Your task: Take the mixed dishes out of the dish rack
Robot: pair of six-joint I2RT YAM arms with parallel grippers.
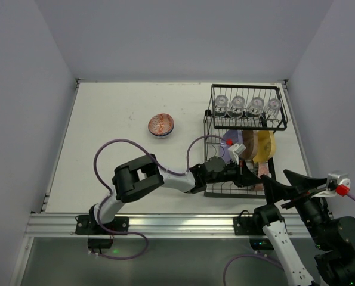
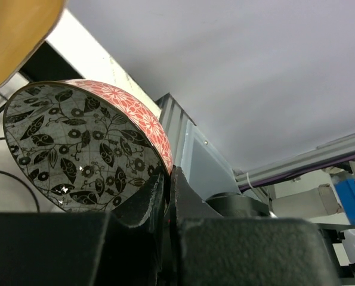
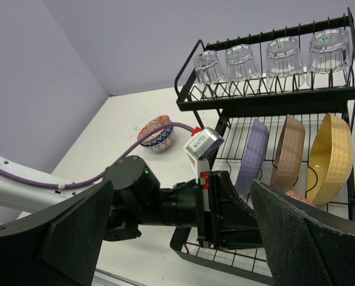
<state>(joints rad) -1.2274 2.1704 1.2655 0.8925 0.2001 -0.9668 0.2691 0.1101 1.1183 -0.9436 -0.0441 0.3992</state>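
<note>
- Four clear glasses (image 3: 243, 62) are standing upside down in a row on the upper shelf of the dish rack (image 3: 266, 106), which is sitting along the right edge of the bench (image 1: 105, 107).
- Three pieces are leaning on edge in the lower tier: lavender plate (image 3: 253, 152), brown bowl (image 3: 287, 152), yellow bowl (image 3: 329, 158).
- One orange-red bowl (image 1: 161, 125) is sitting toward the bench's far edge, left of the rack.
- I am watching the left gripper (image 2: 167, 182) pinching the rim of a leaf-print bowl (image 2: 76, 149) at the lower tier's near end.
- The right gripper (image 3: 183, 196) is hovering by the near right corner, jaws wide apart, holding nothing.
</note>
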